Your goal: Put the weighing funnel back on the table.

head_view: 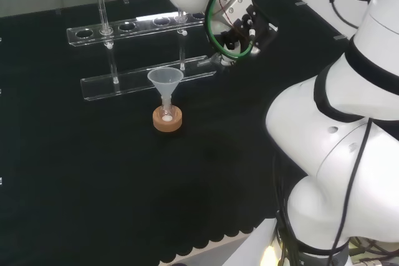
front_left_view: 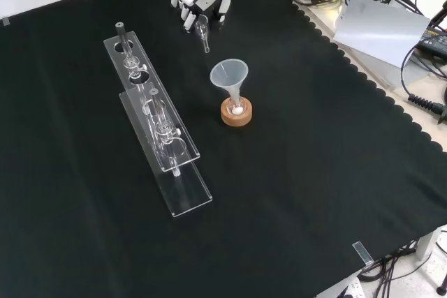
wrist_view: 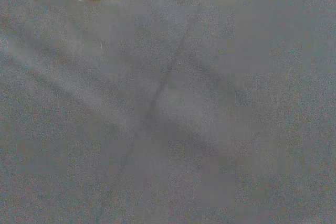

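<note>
Head view: the white arm reaches from the right of the frame to the upper middle. The black and white hand hangs there above the black cloth, just right of a clear test tube rack. Left of centre, the funnel stands mouth up in a small flask on a cork ring. What the hand holds is hard to make out from here.

Front view: the hand is at the top of the frame, left of centre, fingers pointing down the frame. They are curled round the wide end of the weighing funnel, a small clear piece. Its long axis runs nearly straight up and down the frame. The short stem points to the frame's bottom, leaning slightly right, toward the big funnel just below. The rack lies to the lower left.

Wrist view: bare cloth lies beneath the palm. A clear edge of the held piece shows at the top.

Judgement: this looks like the carrying or lowering step, with the piece not yet released. The next move calls for bringing it down onto bare cloth, clear of rack and funnel, then opening the fingers.
</note>
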### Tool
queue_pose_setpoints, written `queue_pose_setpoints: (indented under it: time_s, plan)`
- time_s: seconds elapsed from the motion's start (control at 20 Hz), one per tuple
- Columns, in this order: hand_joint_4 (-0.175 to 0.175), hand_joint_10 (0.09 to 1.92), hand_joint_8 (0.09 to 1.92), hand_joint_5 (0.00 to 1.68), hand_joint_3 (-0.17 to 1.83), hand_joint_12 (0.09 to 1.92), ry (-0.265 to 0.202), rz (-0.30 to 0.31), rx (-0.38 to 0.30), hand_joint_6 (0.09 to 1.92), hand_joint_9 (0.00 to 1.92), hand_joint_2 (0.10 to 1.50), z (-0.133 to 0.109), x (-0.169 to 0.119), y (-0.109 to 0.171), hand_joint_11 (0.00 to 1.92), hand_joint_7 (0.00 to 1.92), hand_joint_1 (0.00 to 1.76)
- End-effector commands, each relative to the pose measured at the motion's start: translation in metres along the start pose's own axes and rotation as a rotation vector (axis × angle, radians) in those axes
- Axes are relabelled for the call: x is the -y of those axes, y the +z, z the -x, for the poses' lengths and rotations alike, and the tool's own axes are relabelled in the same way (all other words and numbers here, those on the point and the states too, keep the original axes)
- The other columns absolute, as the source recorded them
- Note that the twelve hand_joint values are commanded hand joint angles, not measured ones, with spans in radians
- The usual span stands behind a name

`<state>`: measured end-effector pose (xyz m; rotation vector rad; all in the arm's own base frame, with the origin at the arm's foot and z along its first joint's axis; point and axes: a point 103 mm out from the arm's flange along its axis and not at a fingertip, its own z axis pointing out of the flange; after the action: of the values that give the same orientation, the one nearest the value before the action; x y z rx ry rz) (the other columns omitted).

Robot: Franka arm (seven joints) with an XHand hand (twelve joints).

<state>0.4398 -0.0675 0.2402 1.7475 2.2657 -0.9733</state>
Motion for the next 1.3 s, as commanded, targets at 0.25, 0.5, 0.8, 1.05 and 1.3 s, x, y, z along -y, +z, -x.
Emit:
queue_pose_setpoints:
  time_s: [0.25, 0.5, 0.8, 1.05, 1.3]
  plan:
    - [0.058, 0.15, 0.66, 1.16, -0.01, 0.81, 0.015, 0.104, -0.107, 0.77, 1.43, 1.04, 0.012, -0.030, 0.005, 1.13, 1.18, 1.25]
    - [0.058, 0.15, 0.66, 1.16, -0.01, 0.81, 0.027, 0.109, -0.113, 0.77, 1.43, 1.04, 0.016, -0.034, 0.008, 1.13, 1.18, 1.25]
    - [0.058, 0.15, 0.66, 1.16, -0.01, 0.81, 0.032, 0.113, -0.136, 0.77, 1.43, 1.04, 0.021, -0.037, 0.016, 1.13, 1.18, 1.25]
    - [0.058, 0.15, 0.66, 1.16, -0.01, 0.81, 0.033, 0.115, -0.169, 0.77, 1.43, 1.04, 0.022, -0.038, 0.026, 1.13, 1.18, 1.25]
    - [0.057, 0.15, 0.66, 1.16, -0.01, 0.81, 0.030, 0.103, -0.189, 0.77, 1.43, 1.04, 0.020, -0.043, 0.042, 1.13, 1.18, 1.25]
